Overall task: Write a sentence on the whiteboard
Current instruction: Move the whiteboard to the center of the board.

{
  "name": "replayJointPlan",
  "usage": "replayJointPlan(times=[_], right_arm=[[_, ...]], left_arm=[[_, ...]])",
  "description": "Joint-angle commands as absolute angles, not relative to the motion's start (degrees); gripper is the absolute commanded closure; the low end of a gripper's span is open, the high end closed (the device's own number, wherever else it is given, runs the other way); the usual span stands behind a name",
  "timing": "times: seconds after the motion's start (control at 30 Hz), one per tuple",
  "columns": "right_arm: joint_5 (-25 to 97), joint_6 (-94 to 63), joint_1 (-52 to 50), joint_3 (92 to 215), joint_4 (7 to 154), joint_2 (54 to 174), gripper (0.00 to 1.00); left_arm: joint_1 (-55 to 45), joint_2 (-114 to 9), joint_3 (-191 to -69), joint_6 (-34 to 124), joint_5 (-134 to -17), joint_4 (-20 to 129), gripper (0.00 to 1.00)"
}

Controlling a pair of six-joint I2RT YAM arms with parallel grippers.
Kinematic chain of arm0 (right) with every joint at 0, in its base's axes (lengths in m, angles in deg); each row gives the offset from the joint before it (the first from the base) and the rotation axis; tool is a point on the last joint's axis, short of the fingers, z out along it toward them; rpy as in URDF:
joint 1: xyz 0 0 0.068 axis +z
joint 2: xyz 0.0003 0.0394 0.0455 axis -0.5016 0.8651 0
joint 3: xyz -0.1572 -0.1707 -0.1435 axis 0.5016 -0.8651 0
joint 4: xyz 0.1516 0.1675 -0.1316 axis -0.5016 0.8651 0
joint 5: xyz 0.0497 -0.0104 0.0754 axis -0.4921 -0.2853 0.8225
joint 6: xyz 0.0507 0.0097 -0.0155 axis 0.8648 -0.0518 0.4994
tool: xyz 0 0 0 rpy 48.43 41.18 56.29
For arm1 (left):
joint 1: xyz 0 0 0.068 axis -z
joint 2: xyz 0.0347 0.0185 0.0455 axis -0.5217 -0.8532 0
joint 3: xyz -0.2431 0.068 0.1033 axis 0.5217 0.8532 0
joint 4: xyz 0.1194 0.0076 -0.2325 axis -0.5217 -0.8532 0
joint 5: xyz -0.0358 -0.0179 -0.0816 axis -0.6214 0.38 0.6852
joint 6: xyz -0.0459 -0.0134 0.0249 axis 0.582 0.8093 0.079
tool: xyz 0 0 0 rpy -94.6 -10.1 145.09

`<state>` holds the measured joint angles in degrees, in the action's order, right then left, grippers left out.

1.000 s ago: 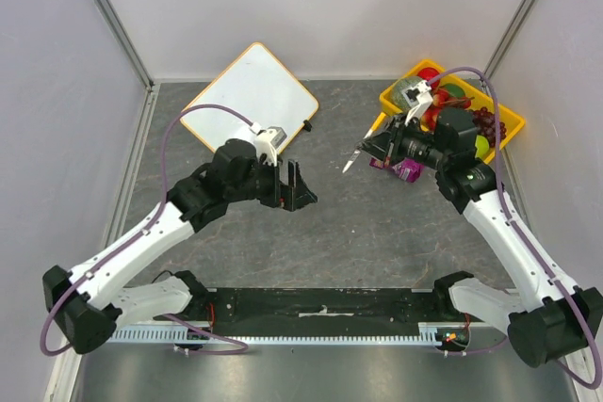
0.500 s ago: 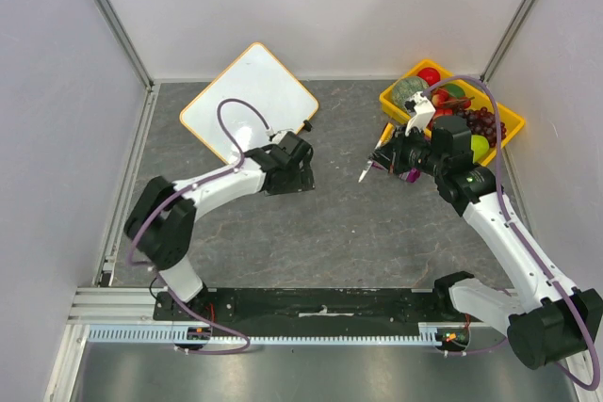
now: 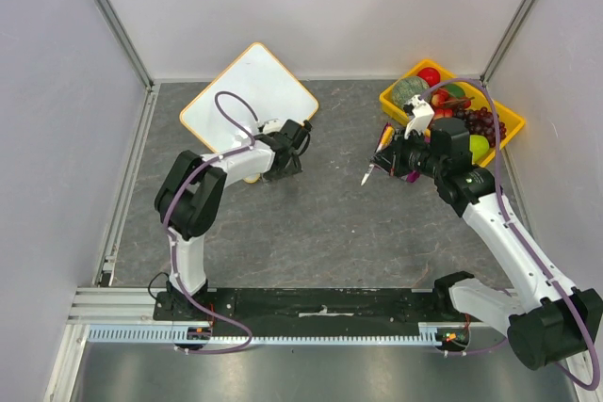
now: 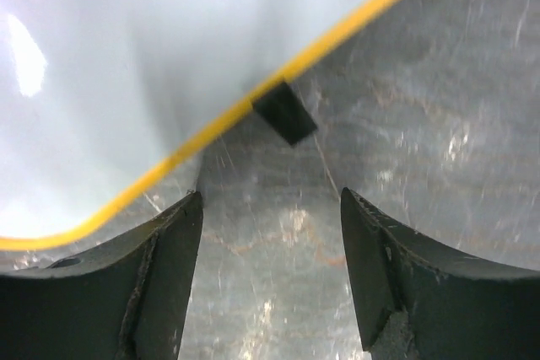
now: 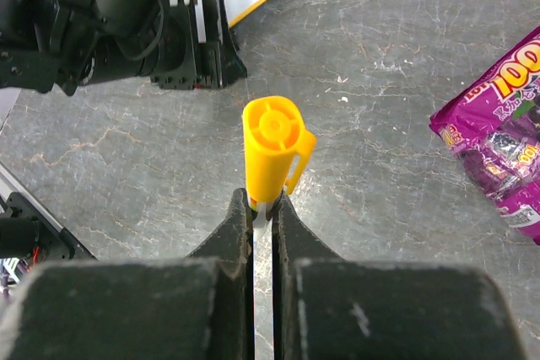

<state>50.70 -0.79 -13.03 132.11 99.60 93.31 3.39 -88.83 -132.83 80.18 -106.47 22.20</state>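
Observation:
The whiteboard (image 3: 247, 91) lies tilted at the back left, white with a yellow rim. Its visible face is blank, and the sentence is not in view. My left gripper (image 3: 299, 136) stands open at the board's near right edge. In the left wrist view its fingers (image 4: 169, 276) flank bare table, just short of the rim and a black clip (image 4: 285, 112). My right gripper (image 5: 262, 204) is shut on a marker (image 5: 274, 145) with a yellow cap. It holds the marker (image 3: 373, 162) above the table right of centre, apart from the board.
A yellow tray (image 3: 510, 123) of toy fruit sits at the back right. A purple snack packet (image 3: 407, 171) lies under my right wrist, also seen as the packet (image 5: 506, 149) in the right wrist view. Grey walls close in the table.
My left arm has swung back and left until its gripper reached the board's edge, and its jaws have narrowed somewhat. The right arm with the marker shifted slightly.

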Motion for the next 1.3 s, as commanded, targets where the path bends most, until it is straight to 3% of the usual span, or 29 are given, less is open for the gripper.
replayJointPlan(times=[0.0, 0.23, 0.47, 0.53, 0.8, 1.27], right_arm=[[50.4, -2.2, -13.1, 131.9, 99.4, 92.7, 1.0], [50.5, -2.7, -13.1, 131.7, 99.6, 93.4, 1.0], [51.5, -2.7, -13.1, 131.5, 99.9, 93.7, 1.0], [51.7, -2.6, -13.1, 131.5, 100.0, 94.0, 1.0], [52.1, -2.8, -13.1, 131.8, 101.2, 93.4, 1.0], [52.8, -2.6, -13.1, 131.7, 102.9, 92.0, 1.0]], left_arm=[[0.9, -92.8, -136.3, 82.2, -109.6, 23.5, 0.29], [-1.6, -95.3, -138.1, 80.7, -109.4, 23.7, 0.31], [-3.9, -95.4, -137.9, 76.9, -109.5, 24.0, 0.55], [-4.1, -95.3, -137.4, 75.3, -109.1, 24.5, 0.56], [-3.8, -91.6, -131.9, 72.8, -107.1, 26.5, 0.97], [4.1, -77.3, -115.7, 76.4, -106.5, 24.6, 0.98]])
